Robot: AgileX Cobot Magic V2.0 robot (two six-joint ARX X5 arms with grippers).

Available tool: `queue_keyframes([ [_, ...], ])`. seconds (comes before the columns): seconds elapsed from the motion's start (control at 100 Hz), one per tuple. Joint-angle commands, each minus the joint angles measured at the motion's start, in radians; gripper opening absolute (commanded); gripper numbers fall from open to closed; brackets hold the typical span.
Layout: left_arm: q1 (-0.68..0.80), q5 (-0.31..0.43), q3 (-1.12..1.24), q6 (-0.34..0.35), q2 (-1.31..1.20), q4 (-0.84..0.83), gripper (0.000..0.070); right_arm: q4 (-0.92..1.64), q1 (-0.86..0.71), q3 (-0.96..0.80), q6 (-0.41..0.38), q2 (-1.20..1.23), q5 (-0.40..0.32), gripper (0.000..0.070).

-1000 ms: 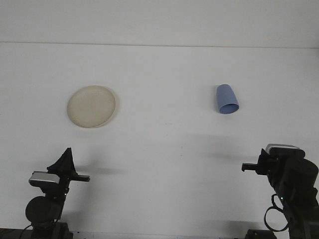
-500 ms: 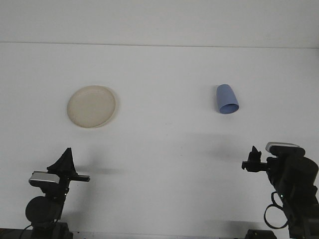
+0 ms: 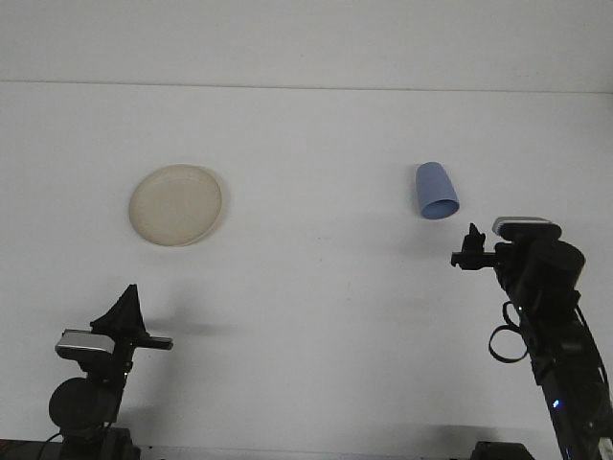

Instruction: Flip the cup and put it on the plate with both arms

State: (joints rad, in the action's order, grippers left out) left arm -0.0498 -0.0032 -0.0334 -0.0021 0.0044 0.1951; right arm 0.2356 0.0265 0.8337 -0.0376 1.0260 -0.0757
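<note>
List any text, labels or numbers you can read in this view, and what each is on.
None readable.
The cup is plain blue, with no print showing.
The plate is plain cream, unmarked.
The left gripper and right gripper show no legible label; any marking on the arms is too small and dark to read.

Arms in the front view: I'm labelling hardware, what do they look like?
Both are black. The left gripper has pointed black fingers above a silver block. The right gripper carries a silver-topped block, with a looped black cable below it.

Plate lies left — cup well apart, right, on table.
</note>
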Motion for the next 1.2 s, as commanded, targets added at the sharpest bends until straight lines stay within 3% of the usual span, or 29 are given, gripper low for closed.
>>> queue_keyframes([
  [0.0,0.001,-0.004,0.019,-0.007,-0.001,0.014,0.0011,-0.024,-0.001,-0.004,0.036,0.064,-0.002,0.0470],
  [0.57,0.001,-0.004,0.019,-0.007,-0.001,0.013,0.0011,-0.412,-0.001,-0.004,0.053,0.537,-0.018,0.0470],
  [1.05,0.001,-0.004,0.019,-0.007,-0.001,0.013,0.0011,-0.683,0.011,-0.003,0.053,0.673,-0.034,0.0466],
  [1.19,0.001,-0.004,0.019,-0.007,-0.001,0.014,0.0011,-0.714,0.027,-0.002,0.053,0.702,-0.070,0.0431],
])
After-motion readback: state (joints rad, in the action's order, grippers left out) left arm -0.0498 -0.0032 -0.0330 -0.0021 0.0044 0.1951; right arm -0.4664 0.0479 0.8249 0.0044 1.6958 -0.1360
